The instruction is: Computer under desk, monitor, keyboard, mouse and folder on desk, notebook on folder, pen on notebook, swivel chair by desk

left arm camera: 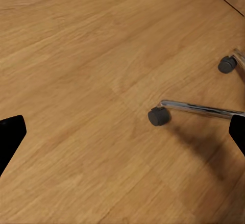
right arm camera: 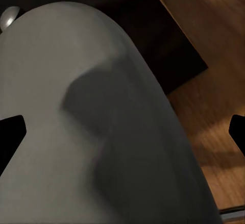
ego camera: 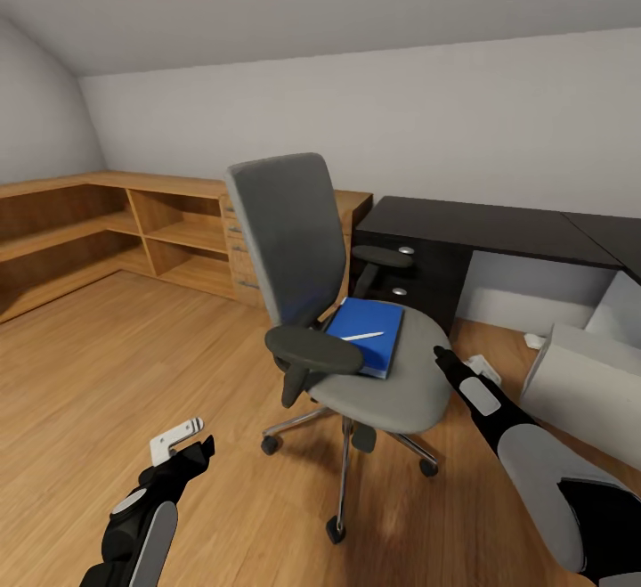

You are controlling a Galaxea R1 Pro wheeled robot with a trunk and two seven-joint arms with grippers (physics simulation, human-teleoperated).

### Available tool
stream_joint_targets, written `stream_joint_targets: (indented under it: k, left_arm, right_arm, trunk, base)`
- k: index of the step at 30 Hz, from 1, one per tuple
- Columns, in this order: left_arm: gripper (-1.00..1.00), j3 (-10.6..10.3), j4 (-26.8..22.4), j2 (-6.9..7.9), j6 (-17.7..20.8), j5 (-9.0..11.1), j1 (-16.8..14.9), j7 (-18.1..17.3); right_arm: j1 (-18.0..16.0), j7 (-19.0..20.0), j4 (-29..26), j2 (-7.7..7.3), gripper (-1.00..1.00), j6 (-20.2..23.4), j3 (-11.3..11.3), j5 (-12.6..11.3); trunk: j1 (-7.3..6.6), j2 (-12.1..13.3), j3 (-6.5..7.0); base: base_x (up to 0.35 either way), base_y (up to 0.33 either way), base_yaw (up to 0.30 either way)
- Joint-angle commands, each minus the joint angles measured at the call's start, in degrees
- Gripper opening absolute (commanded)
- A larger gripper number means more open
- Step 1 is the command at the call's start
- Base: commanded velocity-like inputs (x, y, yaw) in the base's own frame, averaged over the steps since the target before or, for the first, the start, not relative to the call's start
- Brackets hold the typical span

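In the middle of the wood floor, facing away from the black tabletop, stands the swivel chair, and the step in hand looks to be lifting the folder off its seat. The right hand hovers just past the seat's front edge, near the folder but not touching it; in its wrist view the two dark fingertips stand wide apart with the grey seat between them, so it is released and empty. To do this well I would bring that hand in low over the seat from the open front corner, clear of the black armrest, and pinch the folder's near edge. The pen lies loose across the blue cover and would likely roll off if the folder tips, so either keep it level or take the pen first. The chair sits on casters and may drift under a push, so press lightly.

The left hand hangs low over bare floor, its fingertips spread wide, also released.

Largest first: the chair is grey and padded, with a tall back and chrome spokes. The grey computer sits on the floor beside the tabletop, not yet under it. The folder is thin, flat and bright blue, lying on the seat against the backrest. The pen is a short whitish stick
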Motion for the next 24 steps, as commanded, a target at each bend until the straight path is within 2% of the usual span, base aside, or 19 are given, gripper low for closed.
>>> stream_joint_targets:
  k: [1, 10, 24]
  left_arm:
    - [1.00, 0.0, -0.1, -0.03, 0.2, 0.6, 0.0, 0.4]
    - [1.00, 0.0, -0.1, -0.10, 0.2, 0.6, 0.0, 0.4]
    - [1.00, 0.1, -0.1, -0.06, 0.1, 0.6, 0.0, 0.5]
  right_arm:
    - [0.0, -0.2, -0.1, 0.01, 1.00, 0.0, 0.0, -0.6]
    - [0.0, -0.2, -0.1, 0.00, 1.00, -0.1, 0.0, -0.6]
    - [0.0, -0.2, -0.1, -0.01, 1.00, 0.0, -0.1, -0.6]
  trunk:
    - [-0.01, 0.0, -0.05]
    - [-0.01, 0.0, -0.05]
    - [-0.01, 0.0, -0.05]
  base:
    - [0.000, 0.000, -0.029]
    - [0.000, 0.000, -0.063]
    - [0.000, 0.000, -0.008]
